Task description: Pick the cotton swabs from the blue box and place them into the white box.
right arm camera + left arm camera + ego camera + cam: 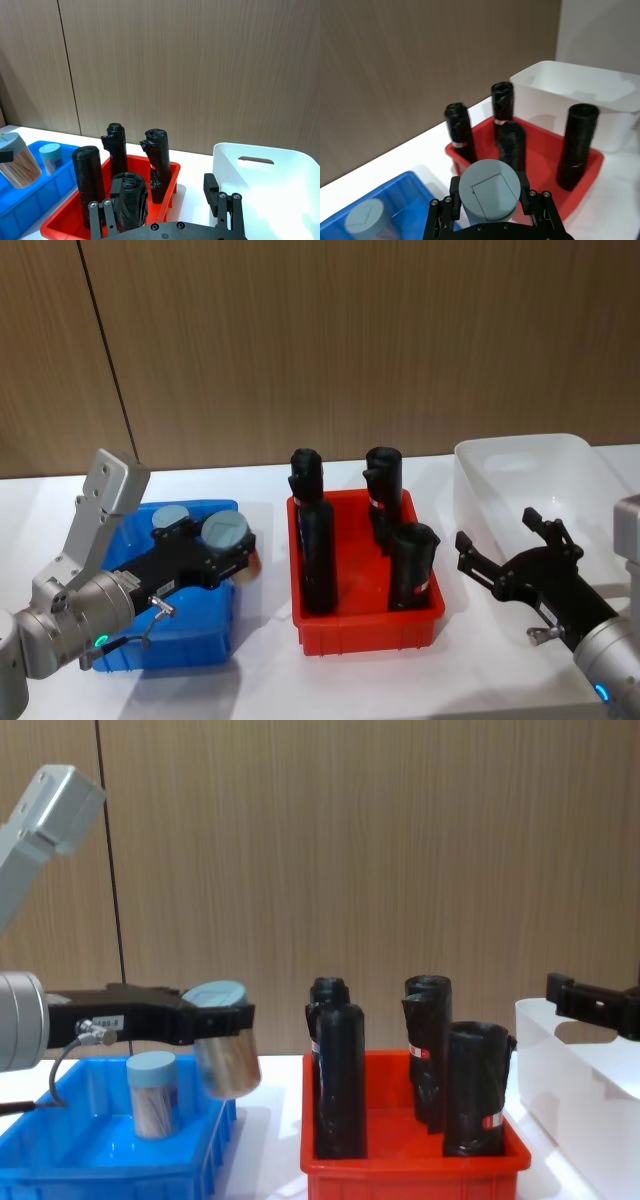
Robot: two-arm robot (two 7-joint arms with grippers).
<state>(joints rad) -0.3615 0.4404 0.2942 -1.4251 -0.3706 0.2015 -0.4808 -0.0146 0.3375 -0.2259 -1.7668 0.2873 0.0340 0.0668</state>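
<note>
Tub of cotton swabs (490, 189) sits clamped in my left claw (232, 1016) over the blue box (185, 648); white box (520, 468) lies rightward past the red bin (365, 628), beside my open right claw (500, 532).

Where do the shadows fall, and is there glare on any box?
Head view: soft shadows lie on the table just before the blue box and the red bin. Left wrist view: pale glare inside the white box. Chest view: the left tool holds a cotton swabs tub above the blue box's right side. Head view: the right tool is open near the white box.
</note>
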